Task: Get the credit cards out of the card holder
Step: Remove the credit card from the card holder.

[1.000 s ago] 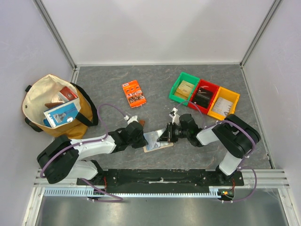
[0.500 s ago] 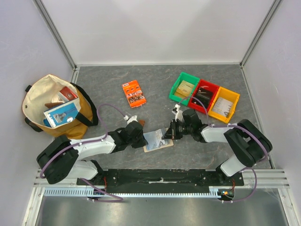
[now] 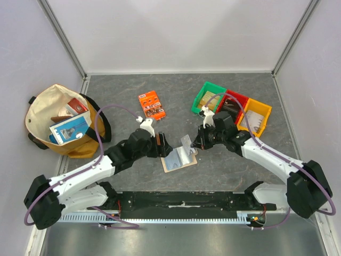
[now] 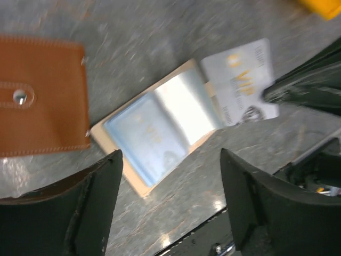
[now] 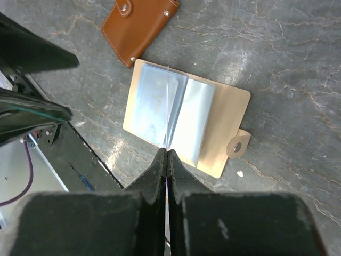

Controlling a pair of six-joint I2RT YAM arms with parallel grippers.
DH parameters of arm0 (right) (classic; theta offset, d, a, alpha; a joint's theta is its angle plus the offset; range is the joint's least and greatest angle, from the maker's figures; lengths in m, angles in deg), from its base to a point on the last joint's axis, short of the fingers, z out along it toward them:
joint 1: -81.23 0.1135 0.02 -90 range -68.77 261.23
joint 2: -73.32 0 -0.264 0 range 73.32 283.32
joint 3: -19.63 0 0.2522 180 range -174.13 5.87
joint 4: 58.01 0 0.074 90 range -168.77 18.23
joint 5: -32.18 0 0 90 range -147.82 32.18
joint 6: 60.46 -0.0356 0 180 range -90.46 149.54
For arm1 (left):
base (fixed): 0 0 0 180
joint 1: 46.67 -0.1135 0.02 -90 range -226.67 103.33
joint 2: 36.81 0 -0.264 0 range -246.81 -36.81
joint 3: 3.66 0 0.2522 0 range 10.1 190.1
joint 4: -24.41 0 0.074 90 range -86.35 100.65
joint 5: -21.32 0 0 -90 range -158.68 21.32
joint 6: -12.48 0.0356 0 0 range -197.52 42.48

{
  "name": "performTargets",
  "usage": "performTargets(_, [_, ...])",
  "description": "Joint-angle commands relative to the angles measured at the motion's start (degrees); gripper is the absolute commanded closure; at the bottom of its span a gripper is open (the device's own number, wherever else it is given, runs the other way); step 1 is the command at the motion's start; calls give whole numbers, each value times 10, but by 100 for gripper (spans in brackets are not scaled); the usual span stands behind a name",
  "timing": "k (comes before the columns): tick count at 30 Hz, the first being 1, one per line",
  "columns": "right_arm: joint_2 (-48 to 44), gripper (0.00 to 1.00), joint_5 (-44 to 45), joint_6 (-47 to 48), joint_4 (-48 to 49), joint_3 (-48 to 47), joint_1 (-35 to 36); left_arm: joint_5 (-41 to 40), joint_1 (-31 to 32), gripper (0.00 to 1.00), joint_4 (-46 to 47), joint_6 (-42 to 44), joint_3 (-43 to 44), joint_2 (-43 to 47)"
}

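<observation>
The beige card holder [image 3: 177, 160] lies open on the grey table, its pale blue sleeves [image 5: 160, 106] facing up and its snap tab [image 5: 237, 146] at the right. My right gripper [image 3: 195, 143] is shut on a silver credit card [image 4: 242, 80] with gold VIP lettering. It holds the card just above the holder's right side, and in the right wrist view the card [image 5: 168, 106] shows edge-on beyond the gripper [image 5: 167, 154]. My left gripper [image 4: 170, 202] stands open over the table just behind the holder's left side, with nothing between its fingers [image 4: 90, 208].
A brown wallet [image 5: 139, 24] lies just left of the holder. At the far left stands a canvas bag [image 3: 42, 114] with packets in it. An orange packet [image 3: 151, 105] lies mid-table. Green [image 3: 200, 102], red [image 3: 241, 99] and yellow [image 3: 261, 109] bins sit behind the right arm.
My left gripper has opened and pulled back off the holder. My right gripper, still shut, has drawn the silver card out and lifted it up and to the right.
</observation>
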Motion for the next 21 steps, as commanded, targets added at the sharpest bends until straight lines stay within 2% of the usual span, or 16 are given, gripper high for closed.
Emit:
performTargets(1, [-47, 100, -10, 66, -101, -60, 2, 19, -4, 13, -21, 162, 84, 47])
performTargets(3, [-68, 100, -20, 85, -125, -82, 3, 26, -4, 6, -42, 205, 119, 54])
performTargets(6, [-85, 100, -41, 122, -167, -124, 4, 92, -4, 6, -101, 305, 199, 42])
performTargets(8, [-89, 100, -52, 146, -197, -149, 4, 107, -4, 6, -146, 341, 256, 21])
performTargets(10, [-98, 100, -63, 165, -211, -165, 4, 132, -4, 13, -167, 379, 297, 6])
performTargets(12, [-104, 100, -75, 181, -218, -176, 5, 165, -4, 11, -167, 441, 311, -5])
performTargets(14, [-108, 100, -88, 193, -219, -187, 5, 222, -4, 2, -160, 537, 311, -12])
performTargets(15, [-107, 100, -95, 201, -222, -193, 6, 241, -4, 1, -153, 561, 310, -16])
performTargets(21, [-108, 100, -133, 265, -242, -215, 18, 311, -3, 1, -145, 627, 335, -55])
